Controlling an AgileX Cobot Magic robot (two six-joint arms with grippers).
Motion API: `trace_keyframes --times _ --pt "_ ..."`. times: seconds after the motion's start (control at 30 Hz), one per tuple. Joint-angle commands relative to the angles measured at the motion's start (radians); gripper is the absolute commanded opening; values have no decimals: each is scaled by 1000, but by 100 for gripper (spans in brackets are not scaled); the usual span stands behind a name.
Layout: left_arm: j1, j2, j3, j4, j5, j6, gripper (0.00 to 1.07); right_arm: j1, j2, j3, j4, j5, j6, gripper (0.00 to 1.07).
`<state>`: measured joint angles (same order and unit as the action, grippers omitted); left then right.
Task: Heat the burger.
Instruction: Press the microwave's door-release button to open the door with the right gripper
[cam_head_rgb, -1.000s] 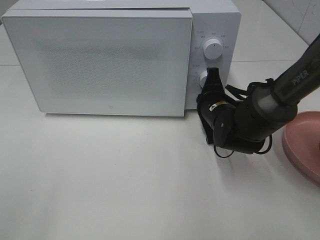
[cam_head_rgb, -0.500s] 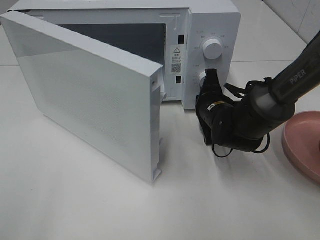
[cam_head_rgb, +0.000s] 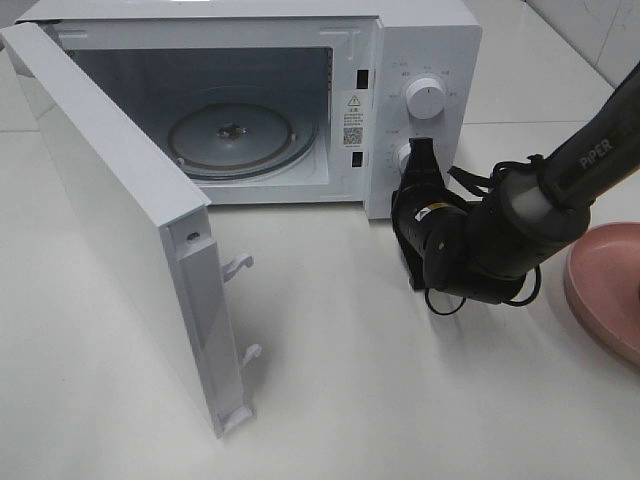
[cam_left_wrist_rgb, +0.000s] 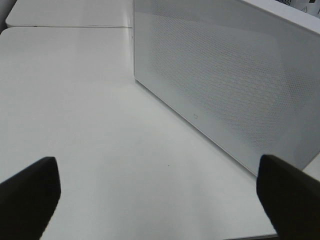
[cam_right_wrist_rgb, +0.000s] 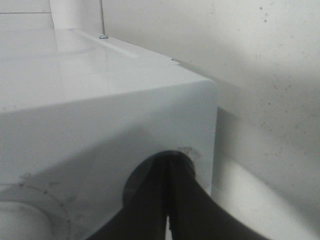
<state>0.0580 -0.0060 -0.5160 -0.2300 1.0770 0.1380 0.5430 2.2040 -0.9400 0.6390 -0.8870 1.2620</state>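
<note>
White microwave (cam_head_rgb: 430, 40) is standing agape. Right gripper (cam_head_rgb: 421, 150), pinched closed on nothing, is touching the door button below its lower knob (cam_head_rgb: 403, 158); no burger showing.

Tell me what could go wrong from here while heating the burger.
1. The microwave door stands wide open across the table, and the open left gripper faces its outer side; that arm could knock it on the way in.
2. The shut right gripper sits against the door button below the lower knob; backing off crookedly might turn that knob.
3. The right arm hangs near the pink plate, which it could clip.
</note>
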Motion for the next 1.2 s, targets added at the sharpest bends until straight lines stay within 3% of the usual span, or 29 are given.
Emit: trace_keyframes --times 0.03,1.2 --pt "-2 -14 1 -8 -6 3 100 -71 -2 -106 -81 -379 -38 0" --pt "-2 -14 1 -8 -6 3 100 -56 -231 258 -207 47 -8 1"
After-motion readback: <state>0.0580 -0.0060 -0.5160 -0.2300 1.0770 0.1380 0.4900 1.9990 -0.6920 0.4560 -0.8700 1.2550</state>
